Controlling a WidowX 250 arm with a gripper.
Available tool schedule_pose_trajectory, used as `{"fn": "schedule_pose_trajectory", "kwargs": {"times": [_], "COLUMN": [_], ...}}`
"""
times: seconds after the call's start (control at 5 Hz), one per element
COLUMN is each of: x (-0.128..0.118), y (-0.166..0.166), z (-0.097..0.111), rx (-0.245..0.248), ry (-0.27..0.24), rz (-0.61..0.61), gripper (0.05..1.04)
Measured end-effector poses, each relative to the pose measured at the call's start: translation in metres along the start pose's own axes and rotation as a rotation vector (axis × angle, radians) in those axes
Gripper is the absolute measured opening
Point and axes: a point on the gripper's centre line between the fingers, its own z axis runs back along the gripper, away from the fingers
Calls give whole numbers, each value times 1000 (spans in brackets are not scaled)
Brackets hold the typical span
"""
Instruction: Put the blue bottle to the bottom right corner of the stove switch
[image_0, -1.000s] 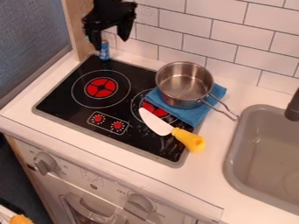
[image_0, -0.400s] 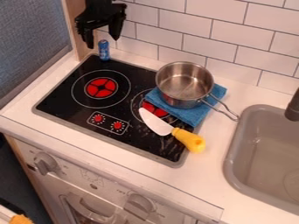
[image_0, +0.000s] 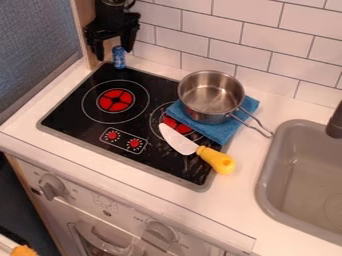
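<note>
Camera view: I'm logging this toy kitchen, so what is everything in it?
bottle: one, blue, upright at stove's far left corner
stove: one, black, on counter
burners: two, red, on stove
switch panel: one, black with two red dials, stove front
cloth: one, blue, under pot
pot: one, silver, on cloth
knife: one, white blade, yellow handle, across stove's right edge
counter: one, white
sink: one, grey, right
faucet: one, black, right edge
oven knobs: two, grey, below counter
wall tiles: many, white, behind
gripper: one, black, at bottle

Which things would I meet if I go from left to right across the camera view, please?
Blue bottle → toy knife with yellow handle → grey sink.
</note>
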Motion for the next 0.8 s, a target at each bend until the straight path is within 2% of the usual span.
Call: {"fn": "schedule_pose_trajectory", "kwargs": {"times": [0.2, 0.4, 0.8], "x": [0, 0, -7], "y": [0, 1, 4], "z": [-3, -4, -3], "rx": [5, 9, 6], "ry": [-4, -7, 1], "rz": [8, 16, 40], "gripper": [622, 410, 403]}}
